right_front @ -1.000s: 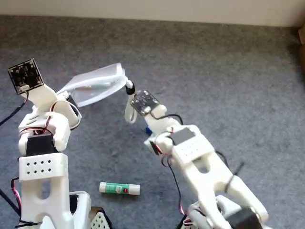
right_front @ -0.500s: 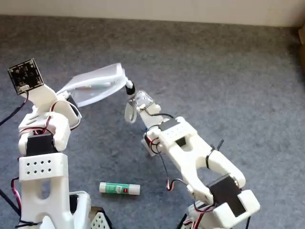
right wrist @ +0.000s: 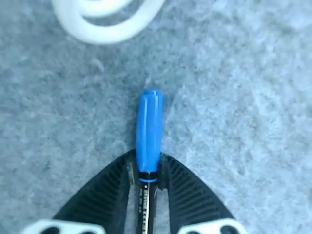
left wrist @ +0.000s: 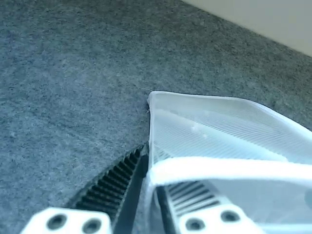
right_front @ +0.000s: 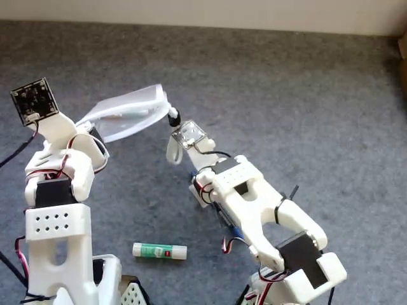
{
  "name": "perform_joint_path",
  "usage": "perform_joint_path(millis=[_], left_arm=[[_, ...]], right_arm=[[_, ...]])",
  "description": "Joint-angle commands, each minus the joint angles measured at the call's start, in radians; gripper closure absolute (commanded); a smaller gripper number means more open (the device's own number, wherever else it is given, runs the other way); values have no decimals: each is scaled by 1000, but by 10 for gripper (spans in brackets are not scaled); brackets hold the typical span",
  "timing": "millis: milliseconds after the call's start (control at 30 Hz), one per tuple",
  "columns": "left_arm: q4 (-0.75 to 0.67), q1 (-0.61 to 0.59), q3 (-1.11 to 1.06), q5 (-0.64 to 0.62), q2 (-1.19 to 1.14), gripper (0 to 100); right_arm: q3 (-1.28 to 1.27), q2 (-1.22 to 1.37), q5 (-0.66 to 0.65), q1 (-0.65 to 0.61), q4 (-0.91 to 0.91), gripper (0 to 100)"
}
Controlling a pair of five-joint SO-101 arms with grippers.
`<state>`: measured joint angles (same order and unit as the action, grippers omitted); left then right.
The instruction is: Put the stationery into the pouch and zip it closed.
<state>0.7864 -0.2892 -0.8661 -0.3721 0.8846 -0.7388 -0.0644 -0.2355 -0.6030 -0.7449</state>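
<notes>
Right claw (right wrist: 147, 160) around slim, glossy blue-capped pen (right wrist: 148, 122)

Soft, even light falls over the grey bench (right_front: 305, 95); shadows under the arms are faint and diffuse; the translucent pouch (right_front: 130, 113) glows pale, nearly washed out; a mild sheen runs along the blue pen (right wrist: 148, 122) in the right wrist view.

Mesh pouch (right_front: 130, 113), blue pen (right wrist: 148, 124), glue stick (right_front: 159, 251)
</notes>
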Motion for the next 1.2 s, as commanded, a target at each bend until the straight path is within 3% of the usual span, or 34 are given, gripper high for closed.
perform_joint_path(millis=[0,300,600,900,1167], left_arm=[[-21,19,18,-6,12,993],[-18,62,25,-6,21,993],[43,94,-8,-5,236,993],[43,165,-7,-5,191,993],[41,165,-5,-5,171,993]], right_arm=[[36,-82,11,-10,-1,995],[-125,-372,15,-8,-35,995],[-211,-714,18,-10,-33,995],[-213,-1038,18,-44,-27,995],[-205,-1139,17,-211,255,995]])
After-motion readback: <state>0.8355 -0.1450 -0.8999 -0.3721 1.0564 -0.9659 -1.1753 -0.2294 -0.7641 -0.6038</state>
